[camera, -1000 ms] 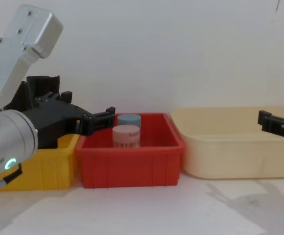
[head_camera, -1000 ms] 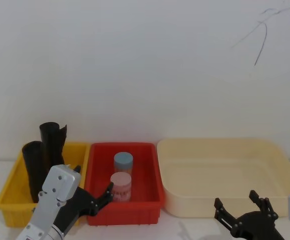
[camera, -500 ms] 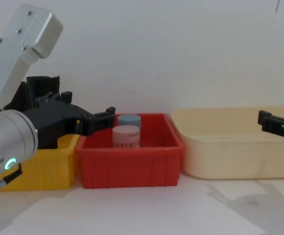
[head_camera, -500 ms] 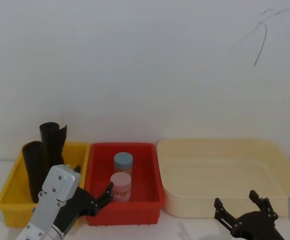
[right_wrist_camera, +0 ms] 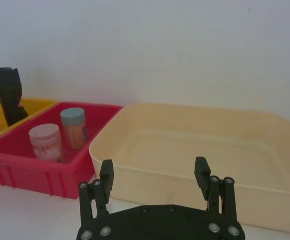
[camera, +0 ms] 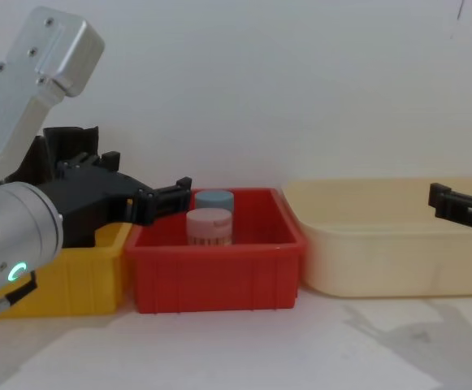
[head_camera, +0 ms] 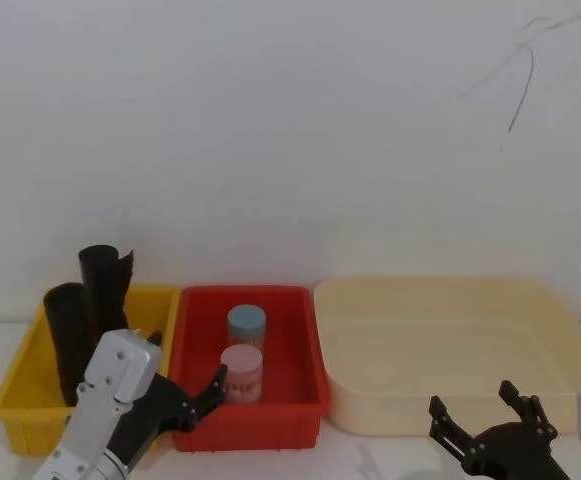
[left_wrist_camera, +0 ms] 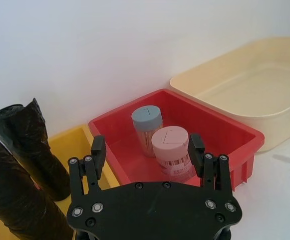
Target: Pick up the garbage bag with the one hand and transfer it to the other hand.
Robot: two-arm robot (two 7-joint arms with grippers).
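On the white counter, left to right: yellow plastic bin, red plastic bin, cream plastic tub. In the yellow bin, 2 black plastic rolls: smooth-ended garbage bag in front, ragged-topped roll behind. In the red bin, pink-lidded jar before blue-lidded jar.

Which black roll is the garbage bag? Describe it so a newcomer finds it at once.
Along the white wall, find the yellow bin at the robot's far left, beside the red bin. Two black rolls stand in it; the garbage bag is the left one, nearer the robot. Its top is smooth and rounded, while the other roll ends ragged and flared.
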